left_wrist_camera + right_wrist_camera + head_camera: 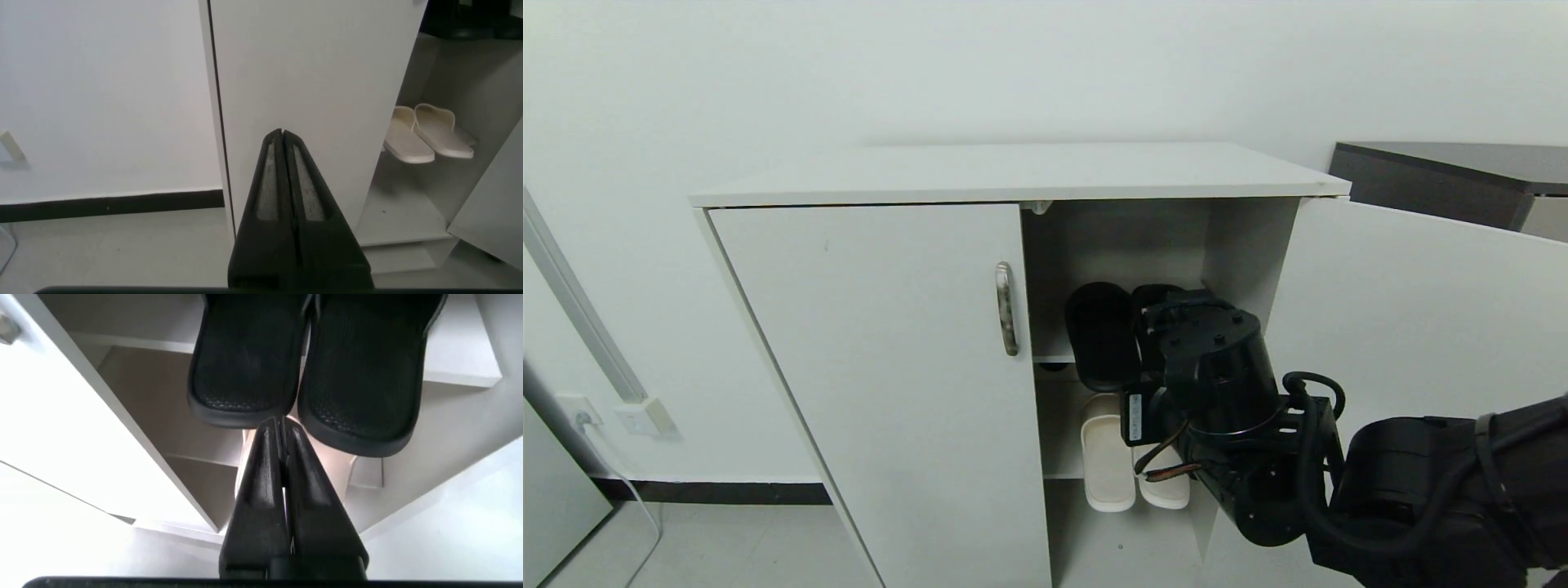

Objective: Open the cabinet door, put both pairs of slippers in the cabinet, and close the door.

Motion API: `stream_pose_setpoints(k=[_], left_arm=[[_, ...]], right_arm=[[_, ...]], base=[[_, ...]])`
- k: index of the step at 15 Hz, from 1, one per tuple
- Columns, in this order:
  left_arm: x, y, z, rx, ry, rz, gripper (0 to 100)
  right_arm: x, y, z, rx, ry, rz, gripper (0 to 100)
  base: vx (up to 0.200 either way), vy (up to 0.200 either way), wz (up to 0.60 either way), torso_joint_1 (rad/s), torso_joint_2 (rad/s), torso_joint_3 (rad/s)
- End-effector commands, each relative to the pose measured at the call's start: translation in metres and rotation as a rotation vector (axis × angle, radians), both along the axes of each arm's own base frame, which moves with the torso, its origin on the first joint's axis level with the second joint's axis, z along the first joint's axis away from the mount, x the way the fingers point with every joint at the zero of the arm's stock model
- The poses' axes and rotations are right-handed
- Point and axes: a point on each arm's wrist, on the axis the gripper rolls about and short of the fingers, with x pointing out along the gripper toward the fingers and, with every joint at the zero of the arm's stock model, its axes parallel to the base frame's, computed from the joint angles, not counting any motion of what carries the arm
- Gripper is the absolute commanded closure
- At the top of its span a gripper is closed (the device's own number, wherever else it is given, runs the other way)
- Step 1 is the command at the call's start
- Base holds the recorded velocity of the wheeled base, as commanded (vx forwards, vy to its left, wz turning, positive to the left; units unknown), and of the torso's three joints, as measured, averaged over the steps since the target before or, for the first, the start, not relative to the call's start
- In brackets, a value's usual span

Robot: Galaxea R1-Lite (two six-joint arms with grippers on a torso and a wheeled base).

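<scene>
Black rubber slipper pair (1101,335): upper shelf, white two-door cabinet (1013,171), right door (1421,310) open. Cream slipper pair (1107,457): six o'clock, shelf below. Right gripper (283,429): fingers pressed together, empty, just before the black heels. Left gripper (282,135): fingers together, facing closed left door (874,343).

Upper slipper pair (1101,335) on cabinet shelf (462,363); lower pair (1107,457) directly beneath, seemingly on lower shelf (1062,461).

A: Head camera?
B: High, stepped back, facing the cabinet (1013,173) front, tilted down.
A: Wrists?
B: Left: low, farther off, facing the shut door (310,73). Right: close on the black slippers (245,367). Head shares those, and with left the white slippers (1107,457) at their 6 o'clock.
</scene>
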Motion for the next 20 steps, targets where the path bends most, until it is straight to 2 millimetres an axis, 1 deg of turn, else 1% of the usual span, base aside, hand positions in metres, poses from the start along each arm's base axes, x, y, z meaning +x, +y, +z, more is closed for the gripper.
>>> stream_pose_setpoints(k=[1,11,18,20], left_arm=[[0.0001,0.0000,0.0001,0.000,0.000,0.000,100],[0.0001,0.0000,0.0000,0.000,0.002,0.000,100],[0.0001,0.0000,0.0001,0.000,0.000,0.000,100],[0.0001,0.0000,0.0000,0.000,0.002,0.000,100]], right_arm=[[0.0013,0.0022,-0.0061,-0.013,0.010,0.001,100],[0.0019,0.0019,-0.0055,-0.008,0.003,-0.006,100],[0.0032,-0.0008,-0.0093,-0.018,0.011,-0.014,100],[0.0044,-0.0026,-0.0135,-0.029,0.021,-0.017,100]], base=[[-0.200,0.000,0.00,-0.002,0.00,0.002],[-0.200,0.000,0.00,0.004,0.00,0.003],[-0.200,0.000,0.00,0.004,0.00,0.004],[0.000,0.000,0.00,0.000,0.00,0.000]])
